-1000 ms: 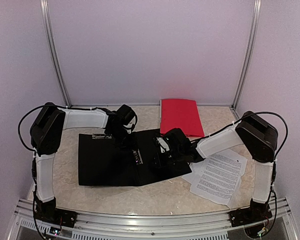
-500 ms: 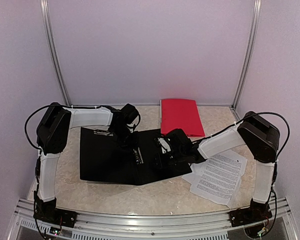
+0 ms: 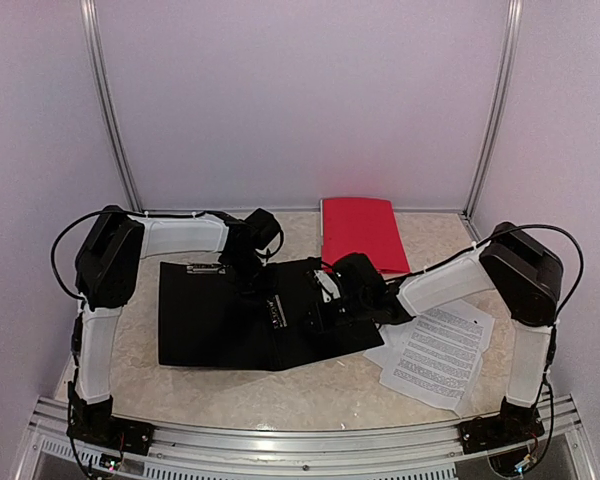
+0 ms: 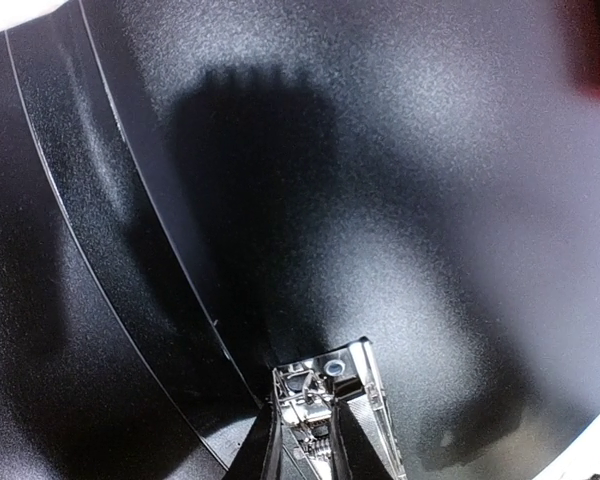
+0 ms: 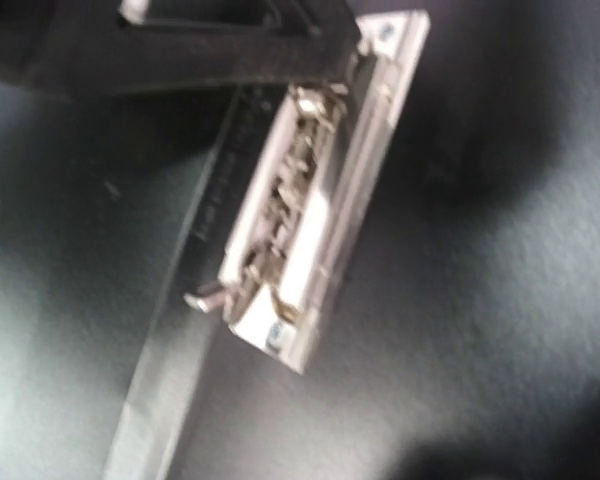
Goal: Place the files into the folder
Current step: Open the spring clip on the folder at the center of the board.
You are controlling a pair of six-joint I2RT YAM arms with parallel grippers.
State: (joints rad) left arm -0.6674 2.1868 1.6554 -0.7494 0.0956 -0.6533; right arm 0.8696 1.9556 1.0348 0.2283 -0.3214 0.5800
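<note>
- Right of black folder (image 3: 210, 325), files (image 3: 435, 355) lay loose on counter (image 3: 320, 385), not in.
- Left fingers (image 3: 255, 280) at folder's clip (image 4: 330, 395), right fingers (image 3: 325, 310) beside it; couldn't tell either's opening.
- Risk: clip slipping, snapping shut.

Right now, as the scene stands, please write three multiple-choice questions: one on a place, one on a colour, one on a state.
1. Where do the printed sheets lie? A inside the black folder; B on the table, right of it; C at the table's left edge.
2. What colour is the folder at the back? A red; B blue; C green.
3. The black folder is: A open flat; B shut; C standing upright.
Answers: B, they lie on bare table; A, its cover is red; A, both covers lie spread, metal clip showing.
</note>
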